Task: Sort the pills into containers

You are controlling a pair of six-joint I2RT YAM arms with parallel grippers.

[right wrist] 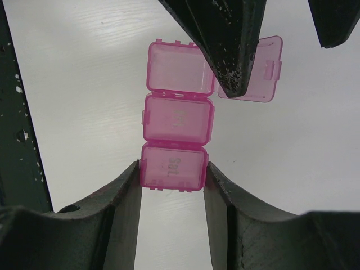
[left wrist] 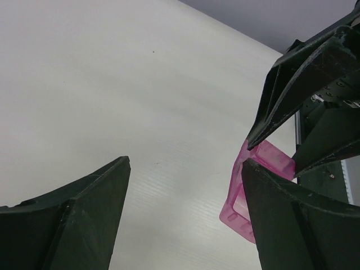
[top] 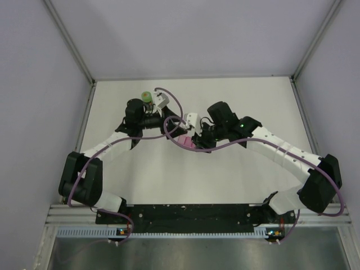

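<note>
**Right pincer clamps pink pill box at mid-desk as left pincer hangs wide open beside it**

The right pincer [right wrist: 172,167] gripped the end compartment of the bright-pink translucent pill box [right wrist: 177,118], its two fingers pressed against the sides of the cell marked "Sat". The box was held above the centre of the white desk [top: 169,180], its three joined cells running away from the grip. The two nearer cells were closed. The farthest cell was uncovered, its lid [right wrist: 256,70] swung out to one side. The label on the middle cell was too blurred to read. The left pincer [left wrist: 185,162] had its fingers spread wide with nothing between them, one finger [right wrist: 230,50] poised just above the uncovered cell. A green bottle [top: 147,95] stood toward the desk's far edge, beside the left arm.
</note>
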